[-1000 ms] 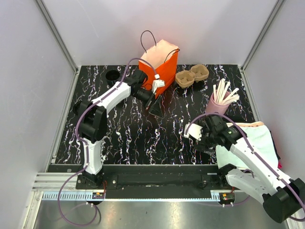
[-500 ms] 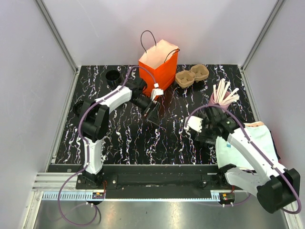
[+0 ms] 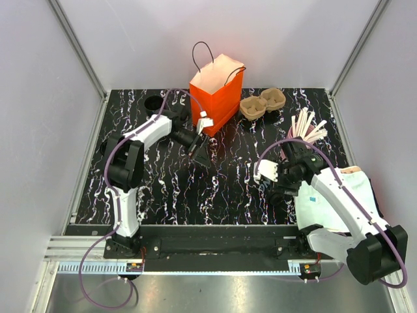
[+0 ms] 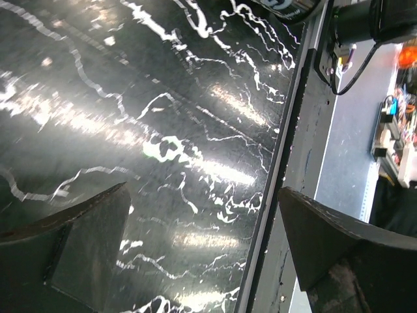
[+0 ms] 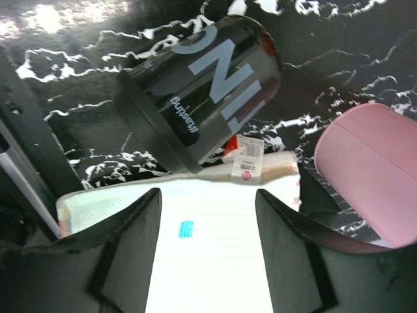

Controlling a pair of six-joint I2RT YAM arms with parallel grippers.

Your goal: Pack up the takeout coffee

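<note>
The takeout coffee, a black cup with pale lettering and a black lid, lies on its side on the marbled table just beyond my right gripper. That gripper is open, with only a white cloth under its fingers. From above, the right gripper sits low beside the pink cup, and the coffee is partly hidden under the arm. My left gripper hangs open in front of the orange paper bag. In its own view the left gripper holds nothing over bare table.
A pink cup with white sticks stands right behind the right wrist, also close on the right as the pink cup. A brown pulp two-cup tray sits beside the bag. The white cloth lies at the right edge. A dark ring marks the back left.
The left gripper has drawn back from the bag toward the near left. The right gripper has swung toward the pink cup and its jaws have narrowed.
</note>
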